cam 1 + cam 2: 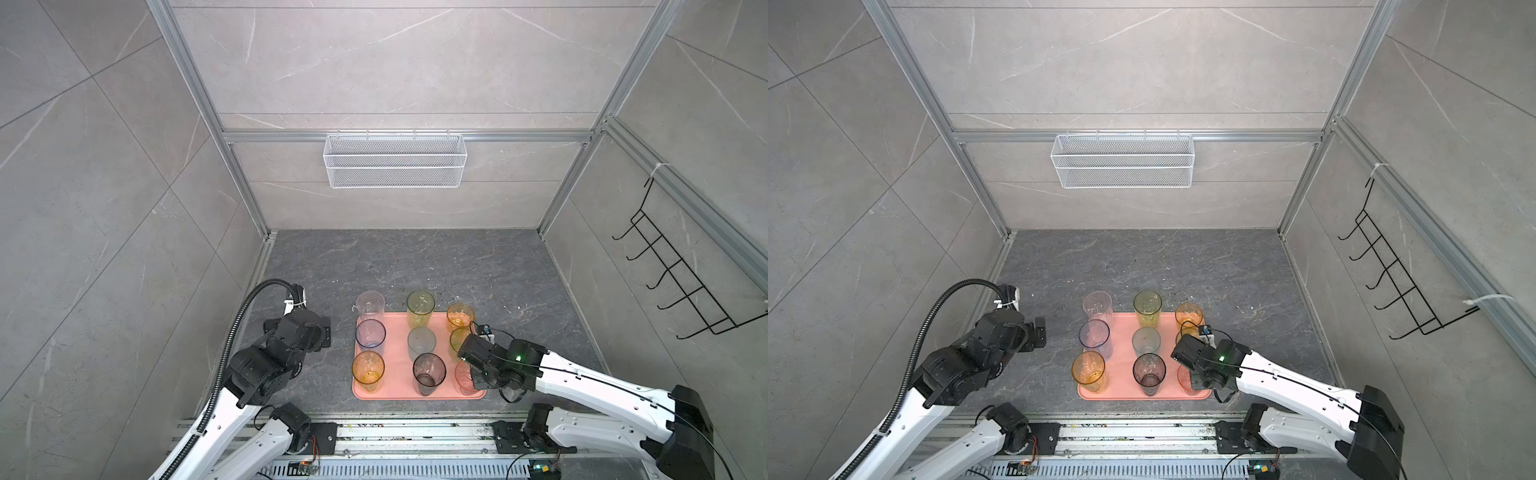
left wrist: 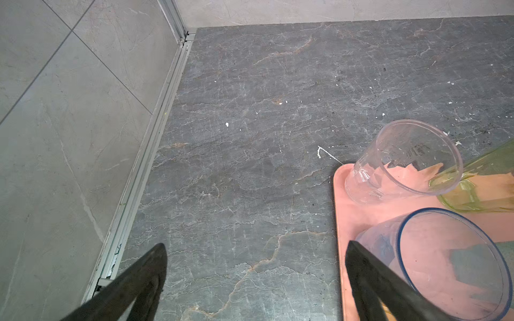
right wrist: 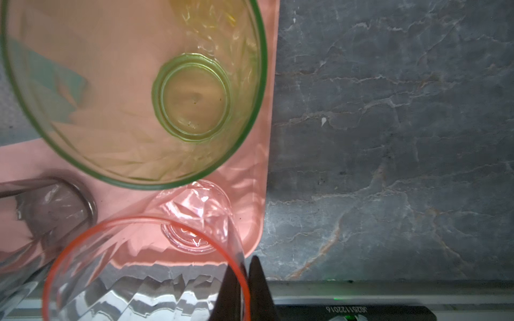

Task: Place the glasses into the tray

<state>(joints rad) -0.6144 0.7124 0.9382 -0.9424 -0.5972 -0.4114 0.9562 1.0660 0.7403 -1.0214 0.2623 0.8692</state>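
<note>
The salmon-pink tray lies on the dark stone floor with several glasses upright on it in rows. Among them are a clear one, a blue one, a smoky black one and a green one. My right gripper is shut on the rim of the pink glass, one finger inside the wall and one outside. That glass's base sits over the tray's near right corner. My left gripper is open over bare floor just left of the tray, holding nothing.
A white wire-mesh basket hangs on the back wall. A black hook rack is fixed to the right wall. An aluminium rail runs along the front edge. The left wall's metal track passes close beside my left gripper.
</note>
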